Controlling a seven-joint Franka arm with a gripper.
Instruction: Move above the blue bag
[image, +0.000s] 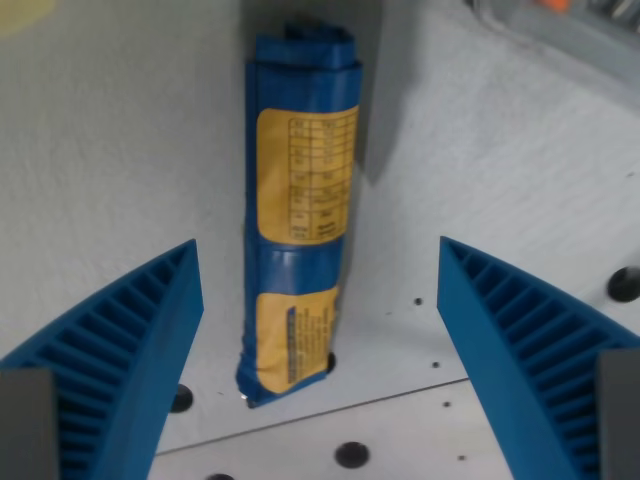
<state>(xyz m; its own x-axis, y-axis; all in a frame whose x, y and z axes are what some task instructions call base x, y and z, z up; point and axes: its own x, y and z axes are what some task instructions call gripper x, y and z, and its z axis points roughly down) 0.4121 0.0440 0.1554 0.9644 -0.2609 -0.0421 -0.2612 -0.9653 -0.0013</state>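
The blue bag (298, 215) is a long rolled blue package with yellow labels, lying lengthwise on the white table from the top centre of the wrist view down to just left of centre. My gripper (320, 270) is open, hovering above it. Its two ribbed blue fingers show at the lower left (120, 350) and lower right (530, 350). The bag's lower end lies between the fingers, nearer the left one, and touches neither.
The white table (110, 150) has a seam and several dark holes (351, 454) near the bottom. A dark shadow band (385, 90) runs beside the bag. Grey equipment with an orange spot (560, 20) sits at the top right corner.
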